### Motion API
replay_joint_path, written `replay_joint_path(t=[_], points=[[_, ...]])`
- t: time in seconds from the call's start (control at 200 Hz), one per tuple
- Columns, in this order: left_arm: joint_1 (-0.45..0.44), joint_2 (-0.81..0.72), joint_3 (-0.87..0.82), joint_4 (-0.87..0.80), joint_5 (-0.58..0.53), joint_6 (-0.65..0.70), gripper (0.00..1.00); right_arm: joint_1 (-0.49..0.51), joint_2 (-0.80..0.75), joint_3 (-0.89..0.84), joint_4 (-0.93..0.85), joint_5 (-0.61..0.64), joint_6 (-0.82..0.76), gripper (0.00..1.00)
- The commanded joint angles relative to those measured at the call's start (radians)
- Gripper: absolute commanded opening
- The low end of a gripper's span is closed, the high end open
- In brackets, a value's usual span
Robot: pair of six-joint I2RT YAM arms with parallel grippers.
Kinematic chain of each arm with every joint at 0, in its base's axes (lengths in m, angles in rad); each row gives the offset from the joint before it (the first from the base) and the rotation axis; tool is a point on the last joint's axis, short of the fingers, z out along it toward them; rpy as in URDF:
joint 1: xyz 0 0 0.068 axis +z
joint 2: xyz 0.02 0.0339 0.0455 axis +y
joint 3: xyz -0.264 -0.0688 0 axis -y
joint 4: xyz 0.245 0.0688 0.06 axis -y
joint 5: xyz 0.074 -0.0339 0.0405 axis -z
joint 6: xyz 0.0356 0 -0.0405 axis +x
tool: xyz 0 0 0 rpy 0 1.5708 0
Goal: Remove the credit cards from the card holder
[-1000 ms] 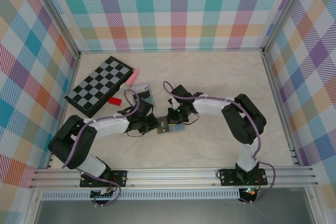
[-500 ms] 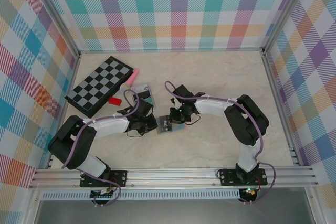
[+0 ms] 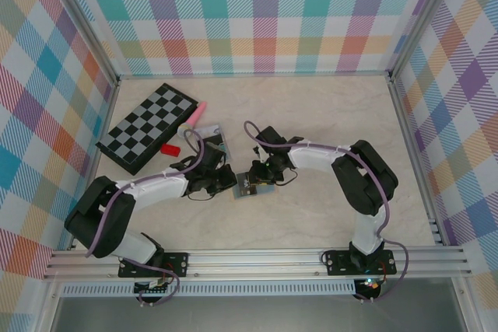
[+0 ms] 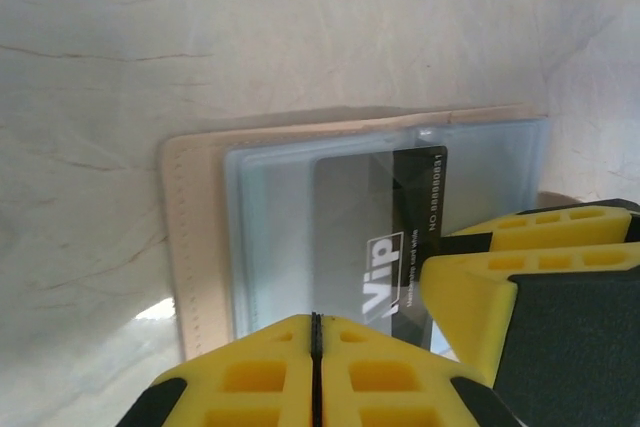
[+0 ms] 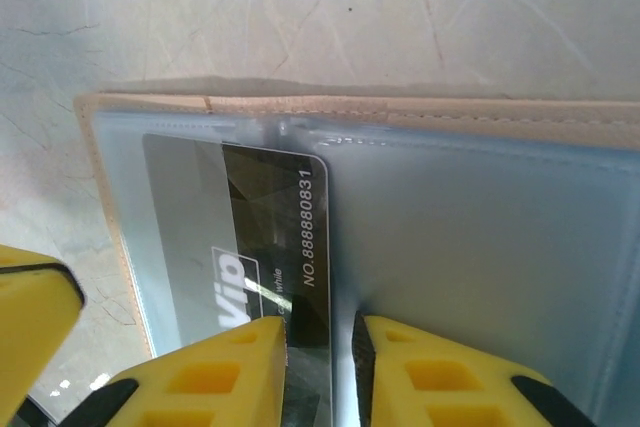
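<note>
The card holder [image 3: 250,188] lies open and flat near the middle of the table [image 3: 334,106], somewhat toward the near edge. Its light-blue pockets face up, and a dark card [image 5: 240,217] sits partly inside the clear sleeve.

The holder looks light and floppy, likely to slide or fold if tugged. The card is thin, stiff and slick, and best taken by its exposed edge and drawn along the pocket while the holder is pinned.

The left pincer [image 4: 315,322] is pressed together at the holder's edge; whether it nips the flap I cannot tell. The right pincer [image 5: 318,332] is parted a little, straddling the card's edge, with no firm grip evident.

There is open room toward the far and right edges of the table. The chessboard [image 3: 148,126] crowds the far left corner.
</note>
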State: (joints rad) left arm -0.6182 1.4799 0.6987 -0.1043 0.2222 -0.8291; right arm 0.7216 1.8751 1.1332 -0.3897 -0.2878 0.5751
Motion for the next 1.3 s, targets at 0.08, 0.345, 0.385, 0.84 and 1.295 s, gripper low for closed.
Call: replay_joint_path(t=[0.08,0.345,0.385,0.84,1.295], points=[[0.000,0.068,0.048,0.007,0.027,0.019,0.07,-0.004,0.036,0.029,-0.035,-0.012,-0.015,0.29],[0.000,0.103,0.041,-0.059,-0.018,-0.012,0.06,-0.004,0.053,0.039,-0.026,-0.056,-0.023,0.28],[0.000,0.106,0.038,-0.062,-0.021,-0.016,0.05,-0.005,0.053,0.039,-0.021,-0.067,-0.026,0.28],[0.001,0.120,0.011,-0.078,-0.043,-0.029,0.05,-0.018,0.046,0.014,0.041,-0.145,-0.019,0.21],[0.000,0.117,0.005,-0.084,-0.049,-0.030,0.06,-0.047,-0.018,-0.035,0.030,-0.072,-0.017,0.05]])
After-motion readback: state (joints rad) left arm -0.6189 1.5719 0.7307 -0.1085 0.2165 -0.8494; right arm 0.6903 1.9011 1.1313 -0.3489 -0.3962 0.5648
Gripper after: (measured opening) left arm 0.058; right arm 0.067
